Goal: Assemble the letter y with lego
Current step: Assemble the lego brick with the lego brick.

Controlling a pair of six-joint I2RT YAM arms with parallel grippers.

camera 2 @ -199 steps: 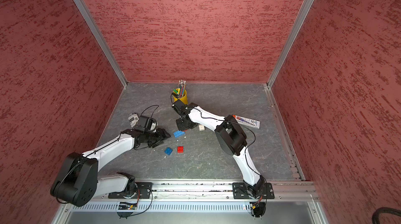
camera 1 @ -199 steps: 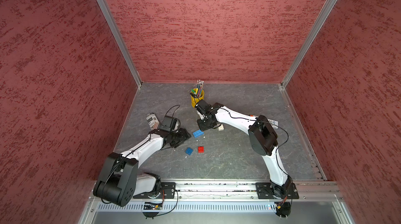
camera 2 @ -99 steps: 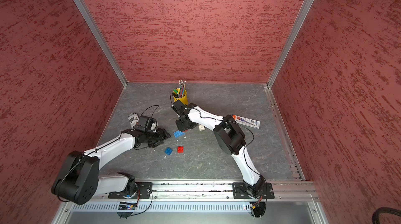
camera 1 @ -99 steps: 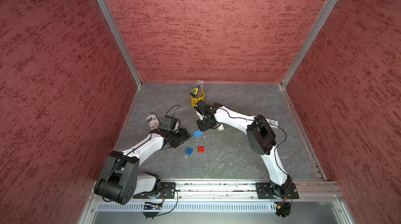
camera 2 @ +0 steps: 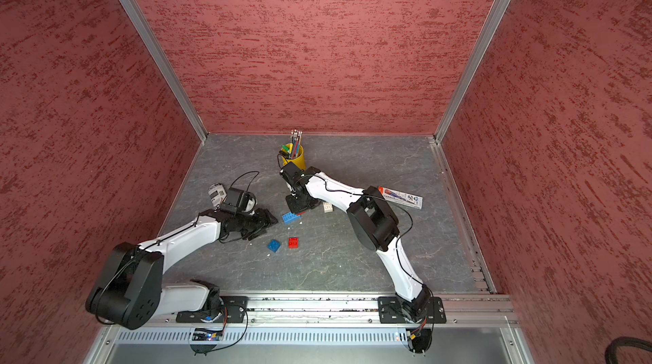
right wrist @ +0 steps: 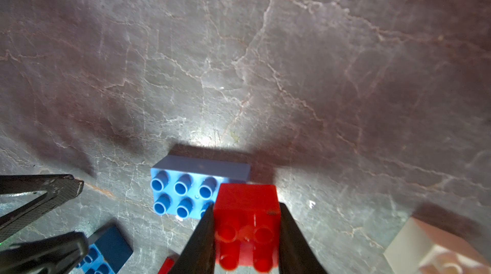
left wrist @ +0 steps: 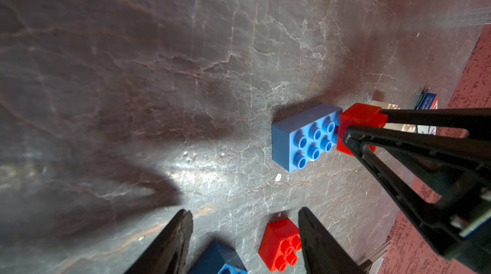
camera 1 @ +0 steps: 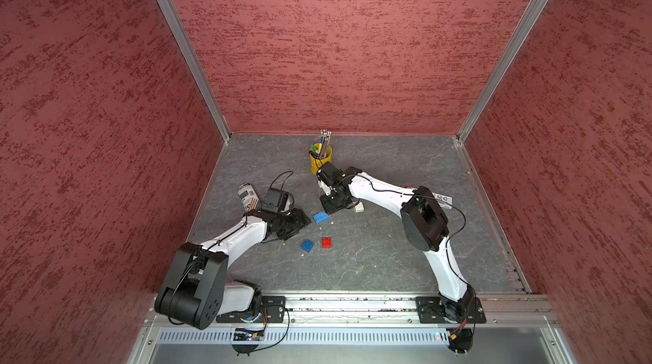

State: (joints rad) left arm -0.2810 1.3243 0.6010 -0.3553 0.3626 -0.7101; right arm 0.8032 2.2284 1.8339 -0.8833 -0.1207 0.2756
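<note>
Clamping a square red brick (right wrist: 247,222) between its two black fingers (right wrist: 196,243), the right gripper (right wrist: 245,206) is holding it over one end of the long blue brick (right wrist: 183,195), which is lying flat and studs-up on the grey marbled table (right wrist: 265,60). The red brick is covering the blue brick's end studs right at the fingertips, while six studs are showing beyond them. Whether the two bricks are pressed together cannot be told. The left gripper (left wrist: 244,217) is hovering low with its fingers (left wrist: 175,240) spread apart and gripping nothing. The long blue brick is lying straight ahead of these fingertips. A loose red brick (left wrist: 281,243) and a square blue brick (left wrist: 220,259) are lying on the table close to them, just beside each other and touching neither finger. A white brick (right wrist: 425,246) is lying to the outer side of the right fingers, apart from them. In both top views the left gripper (camera 1: 300,224) and the right gripper (camera 1: 331,207) are pointing their fingertips toward each other, with the long blue brick (camera 2: 291,217) lying between. A yellow pencil cup (camera 1: 321,161) is standing behind the right gripper, well back from its fingers.
</note>
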